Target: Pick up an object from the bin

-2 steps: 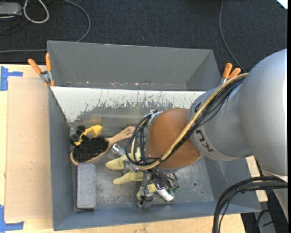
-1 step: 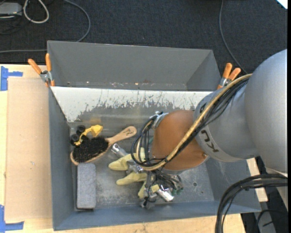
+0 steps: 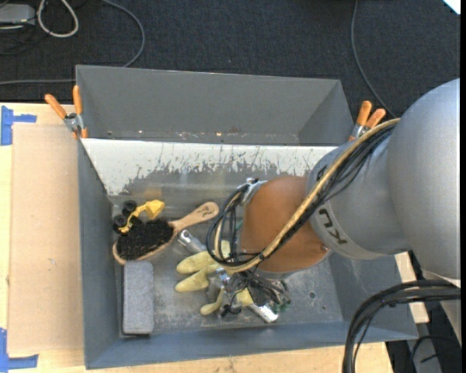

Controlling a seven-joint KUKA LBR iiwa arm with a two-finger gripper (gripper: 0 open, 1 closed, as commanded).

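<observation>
My gripper point(image 3: 233, 287) is low in the front middle of the bin, under the arm's orange cover, among a small clutter of things. Just left of it lie pale yellow, finger-shaped soft pieces point(image 3: 193, 267), one above another, and a third point(image 3: 212, 308) at its front. A small silver and green item point(image 3: 265, 311) lies just to its right. A shiny metal piece point(image 3: 188, 241) sticks out beside the yellow pieces. What lies directly under the gripper is hidden.
A wooden hairbrush with black bristles point(image 3: 149, 238) lies at the left, with a small yellow and black toy point(image 3: 138, 211) behind it. A grey rectangular block point(image 3: 137, 298) lies along the front left wall. The arm and its cables cover the right side.
</observation>
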